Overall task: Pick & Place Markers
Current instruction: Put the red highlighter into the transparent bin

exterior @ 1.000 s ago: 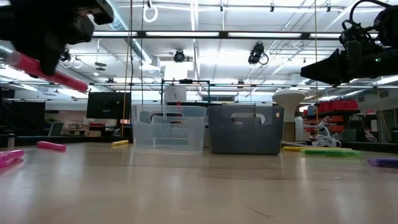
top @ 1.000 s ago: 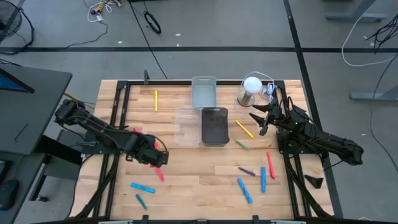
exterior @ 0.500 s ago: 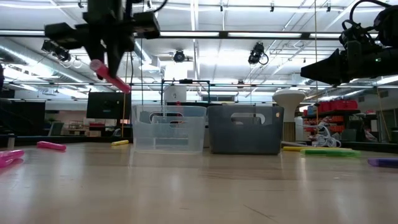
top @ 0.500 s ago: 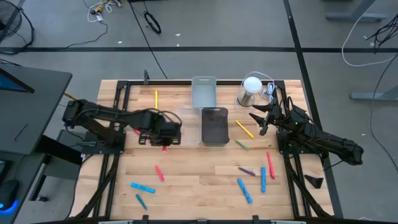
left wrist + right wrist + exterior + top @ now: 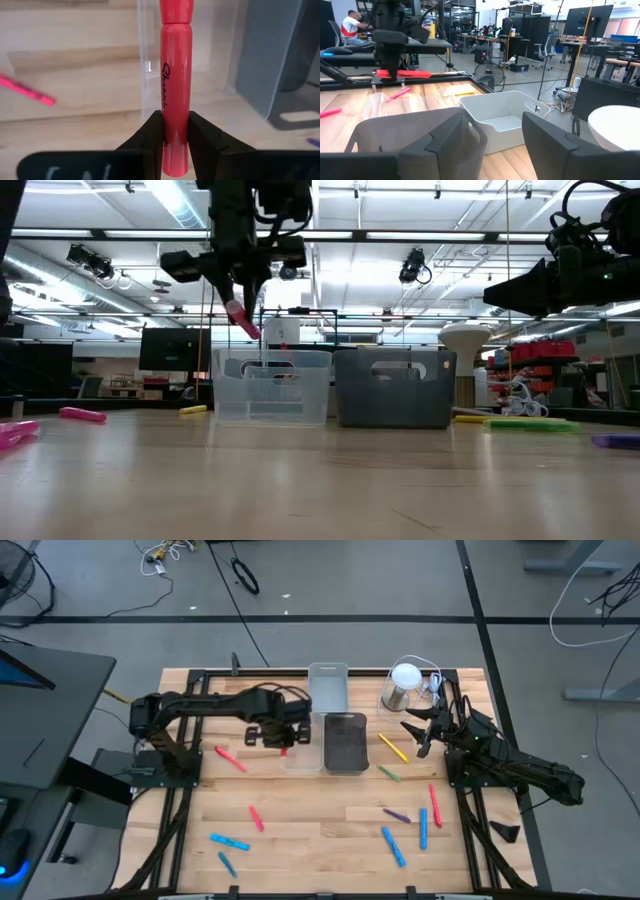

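While left hand (image 5: pixel 175 137) pinches red marker (image 5: pixel 175 85), its barrel reads "Sharpie".

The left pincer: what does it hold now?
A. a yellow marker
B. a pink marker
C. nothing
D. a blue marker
B. The left pincer is shut on a pink marker, above the clear bin.
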